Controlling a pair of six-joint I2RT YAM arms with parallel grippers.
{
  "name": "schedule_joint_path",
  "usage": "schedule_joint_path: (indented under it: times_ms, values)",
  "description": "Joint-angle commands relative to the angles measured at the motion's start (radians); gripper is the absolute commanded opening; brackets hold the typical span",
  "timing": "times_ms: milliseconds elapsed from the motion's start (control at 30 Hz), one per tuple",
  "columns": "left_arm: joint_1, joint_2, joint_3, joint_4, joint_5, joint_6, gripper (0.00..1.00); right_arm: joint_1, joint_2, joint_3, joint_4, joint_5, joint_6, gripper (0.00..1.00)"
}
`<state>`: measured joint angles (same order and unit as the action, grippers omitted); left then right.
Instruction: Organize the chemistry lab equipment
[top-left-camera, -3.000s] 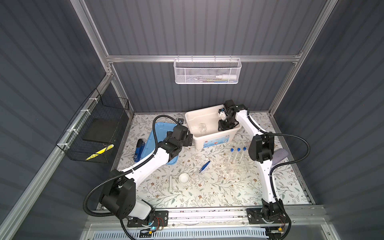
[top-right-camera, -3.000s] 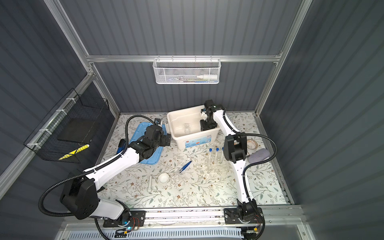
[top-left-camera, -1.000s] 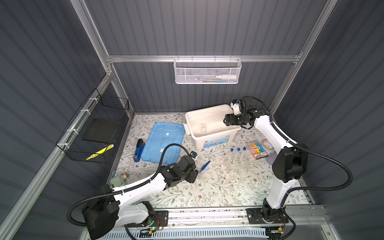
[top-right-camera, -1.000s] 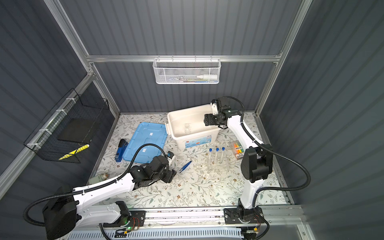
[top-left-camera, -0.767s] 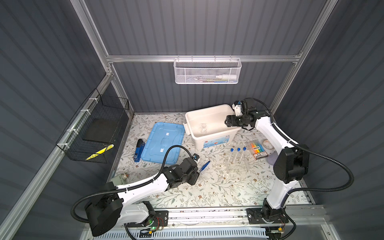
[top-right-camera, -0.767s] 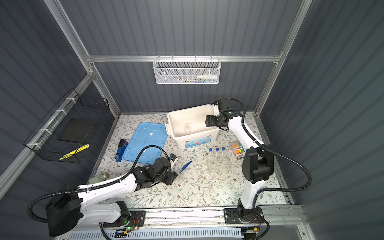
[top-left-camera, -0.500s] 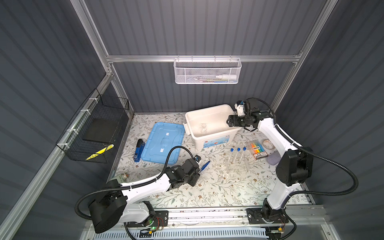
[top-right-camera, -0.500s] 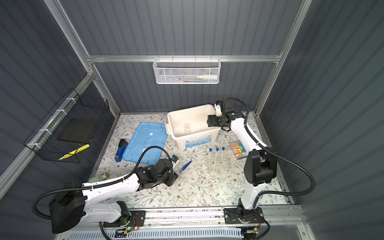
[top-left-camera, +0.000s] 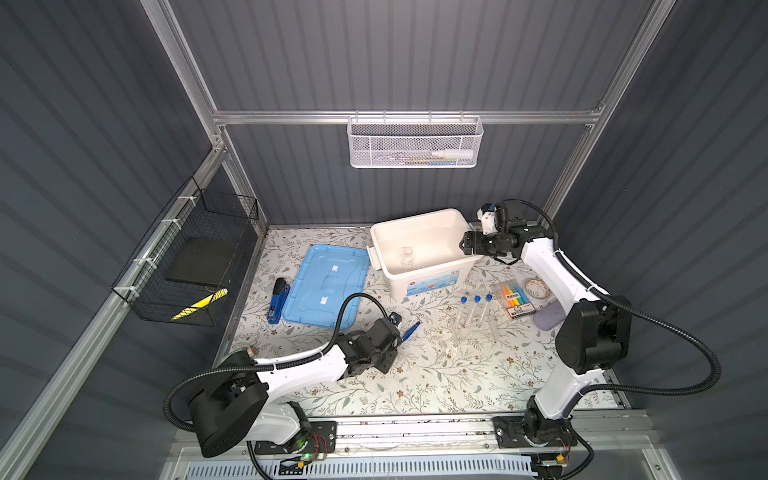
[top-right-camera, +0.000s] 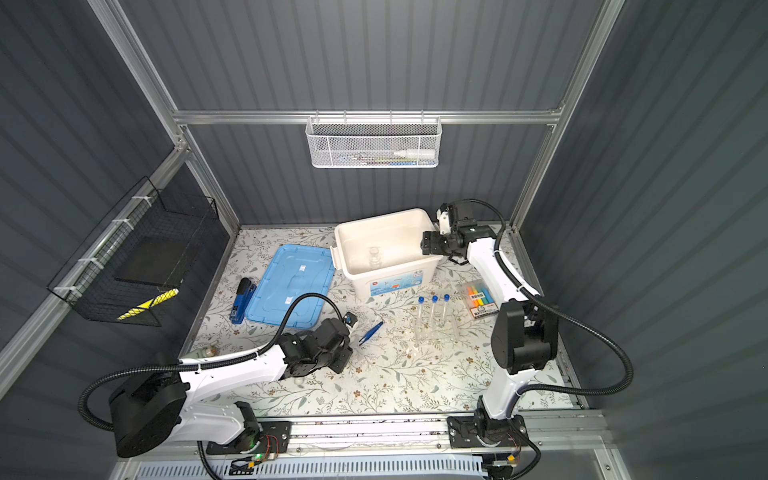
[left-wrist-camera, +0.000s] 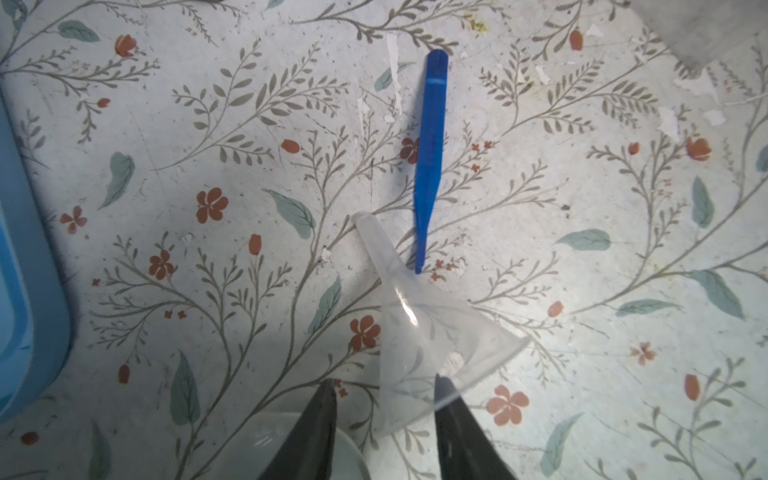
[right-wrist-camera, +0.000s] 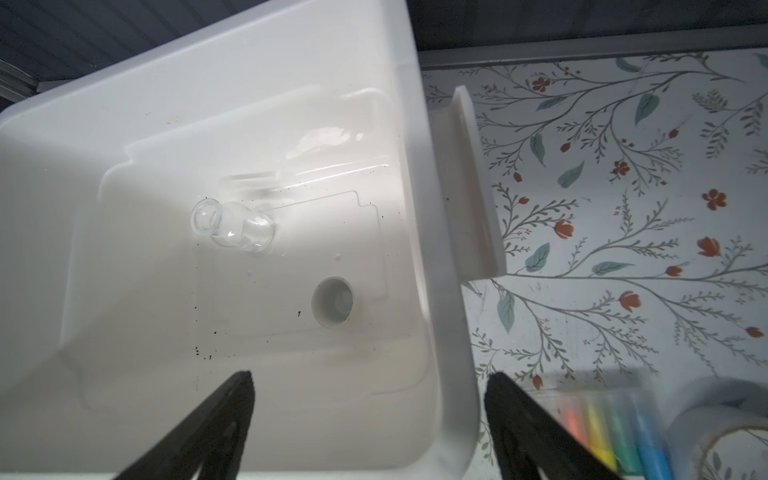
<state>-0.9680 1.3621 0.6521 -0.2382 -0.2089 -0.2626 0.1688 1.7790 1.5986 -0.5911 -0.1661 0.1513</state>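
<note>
Blue tweezers (left-wrist-camera: 430, 158) lie on the flowered mat, also seen in both top views (top-left-camera: 410, 331) (top-right-camera: 371, 332). A clear funnel (left-wrist-camera: 419, 328) lies beside their pointed tip. My left gripper (left-wrist-camera: 384, 409) is low over the mat (top-left-camera: 388, 351) with its jaws around the funnel's wide rim; one finger touches it, the other stands apart. A white bowl (left-wrist-camera: 266, 449) sits under that gripper. My right gripper (right-wrist-camera: 370, 376) is open astride the right wall of the white bin (top-left-camera: 415, 220), which holds a clear glass flask (right-wrist-camera: 232, 226). Three blue-capped test tubes (top-left-camera: 476, 309) stand in the clear rack (top-left-camera: 473, 334).
A blue lid (top-left-camera: 326, 286) and a dark blue stapler (top-left-camera: 277, 301) lie left of the bin. A highlighter pack (top-left-camera: 515, 299) and a tape roll (top-left-camera: 536, 289) lie at the right. A black wire basket (top-left-camera: 187, 266) hangs on the left wall and a white mesh basket (top-left-camera: 415, 143) at the back.
My left arm has swung from the blue lid down to the front of the mat, and its jaws have narrowed around the funnel. The right gripper has drawn back from inside the bin to its right wall.
</note>
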Motion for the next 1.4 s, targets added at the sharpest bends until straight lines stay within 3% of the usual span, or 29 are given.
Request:
schedule_joint_path:
  times_ms: [0, 400, 1033, 1367]
  values:
    - [-0.003, 0.021, 0.012, 0.023, -0.032, 0.015, 0.4, -0.008, -0.023, -0.009, 0.002, -0.017, 0.003, 0.89]
    - [-0.003, 0.043, 0.006, 0.083, -0.05, 0.008, 0.33, -0.019, -0.033, -0.04, 0.004, -0.014, -0.005, 0.9]
    - [-0.004, 0.015, -0.007, 0.091, -0.068, 0.003, 0.13, -0.046, -0.056, -0.093, 0.038, -0.021, 0.007, 0.93]
    - [-0.003, -0.001, 0.003, 0.088, -0.085, 0.004, 0.09, -0.054, -0.068, -0.117, 0.051, -0.022, 0.008, 0.93]
